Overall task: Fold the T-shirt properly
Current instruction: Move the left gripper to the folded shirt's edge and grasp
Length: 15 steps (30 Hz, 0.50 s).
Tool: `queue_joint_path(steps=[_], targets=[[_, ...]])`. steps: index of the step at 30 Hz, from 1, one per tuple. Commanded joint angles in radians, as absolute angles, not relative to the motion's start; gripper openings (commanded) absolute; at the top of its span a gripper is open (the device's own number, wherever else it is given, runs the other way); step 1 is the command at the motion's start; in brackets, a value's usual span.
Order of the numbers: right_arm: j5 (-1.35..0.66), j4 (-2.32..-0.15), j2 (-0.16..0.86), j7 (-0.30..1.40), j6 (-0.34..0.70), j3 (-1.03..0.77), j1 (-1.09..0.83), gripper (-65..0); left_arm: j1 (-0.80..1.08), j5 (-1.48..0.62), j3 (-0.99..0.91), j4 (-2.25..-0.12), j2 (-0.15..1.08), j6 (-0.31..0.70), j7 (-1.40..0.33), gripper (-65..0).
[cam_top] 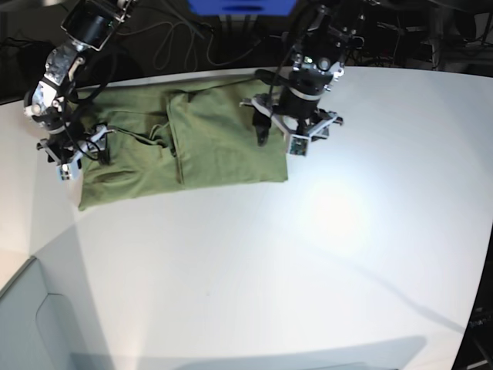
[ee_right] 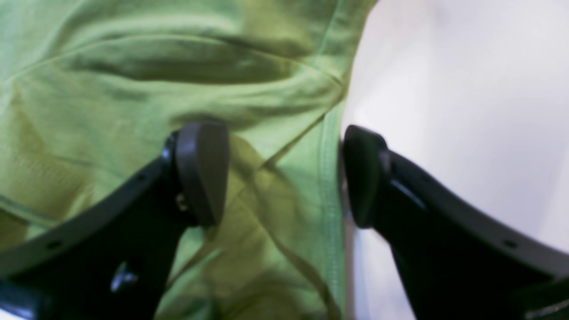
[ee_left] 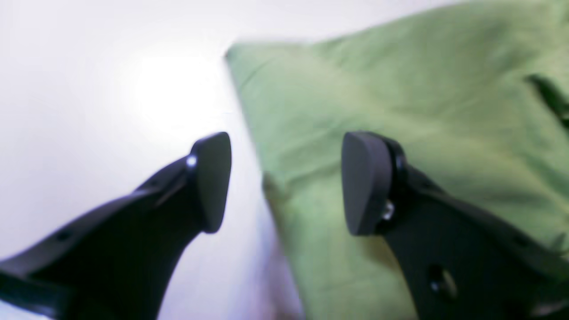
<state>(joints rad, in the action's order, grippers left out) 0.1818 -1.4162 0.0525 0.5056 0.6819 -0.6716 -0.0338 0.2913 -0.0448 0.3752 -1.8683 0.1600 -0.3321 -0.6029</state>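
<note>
Wrinkled olive-green cotton T-shirt (cam_top: 181,150) lay on white table (cam_top: 323,254), long axis running arm to arm. Left gripper (ee_left: 286,182) and right gripper (ee_right: 286,175) each straddled an opposite end edge, jaws wide, holding nothing.

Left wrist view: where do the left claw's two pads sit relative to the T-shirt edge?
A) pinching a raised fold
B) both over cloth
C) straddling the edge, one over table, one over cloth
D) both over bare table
C: the left claw is open, with one pad over the white table and the other over the T-shirt, whose edge runs between them.
</note>
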Motion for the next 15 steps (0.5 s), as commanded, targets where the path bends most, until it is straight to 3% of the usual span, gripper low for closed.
queue_joint_path(steps=[1, 8, 15], targets=[[0.179, -1.428, 0.061, 0.506, 0.698, -0.665, -0.028, -30.9, 0.297, -0.044, 0.36, -1.871, 0.147, -0.325, -0.579, -27.4], [0.179, -1.426, 0.064, 0.506, 0.698, -0.613, -0.041, -63.9, 0.3, -0.044, 0.349, -1.781, 0.114, -0.323, -0.578, -27.4], [0.179, -1.435, 0.064, 0.506, 0.698, -0.613, -0.038, -64.9, 0.294, -0.044, 0.348, -1.738, 0.107, -0.323, -0.578, -27.4]])
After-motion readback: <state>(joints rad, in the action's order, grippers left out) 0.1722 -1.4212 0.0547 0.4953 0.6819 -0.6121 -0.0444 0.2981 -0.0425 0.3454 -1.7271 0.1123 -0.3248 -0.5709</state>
